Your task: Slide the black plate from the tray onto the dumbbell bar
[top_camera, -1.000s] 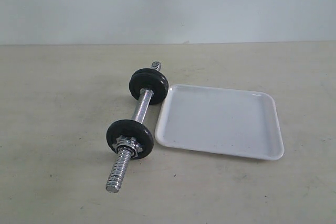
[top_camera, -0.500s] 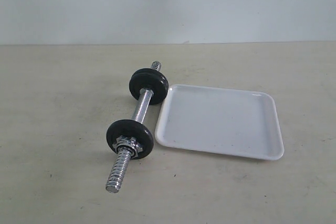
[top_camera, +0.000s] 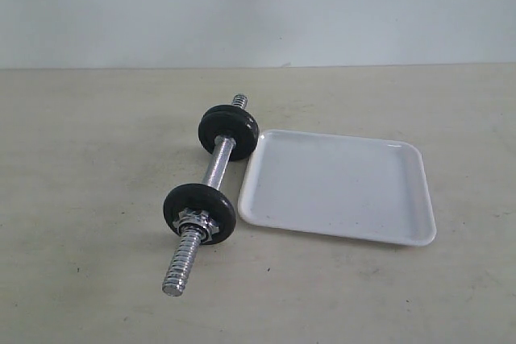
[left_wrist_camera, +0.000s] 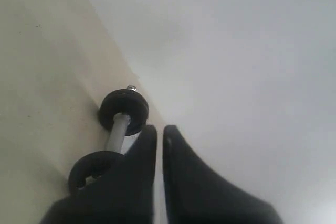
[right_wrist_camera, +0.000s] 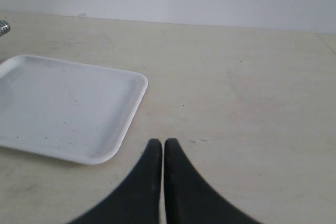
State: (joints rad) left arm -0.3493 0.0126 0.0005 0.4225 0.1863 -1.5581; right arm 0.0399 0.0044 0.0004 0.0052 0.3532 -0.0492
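The dumbbell bar point(top_camera: 218, 163) lies on the table left of the white tray point(top_camera: 339, 187), its threaded end toward the front. It carries a far black disc point(top_camera: 229, 130) and a near black disc point(top_camera: 199, 209) with a chrome collar point(top_camera: 196, 221). The tray holds nothing; no separate black plate is in view. Neither gripper shows in the exterior view. In the left wrist view my left gripper point(left_wrist_camera: 159, 129) is shut and empty, off the dumbbell bar point(left_wrist_camera: 118, 132). In the right wrist view my right gripper point(right_wrist_camera: 159, 142) is shut and empty over bare table beside the tray point(right_wrist_camera: 63, 108).
The beige table point(top_camera: 89, 159) runs back to a pale wall point(top_camera: 258, 6). The far disc sits close to the tray's far left corner. The bar's threaded tip point(right_wrist_camera: 4, 27) shows at the edge of the right wrist view.
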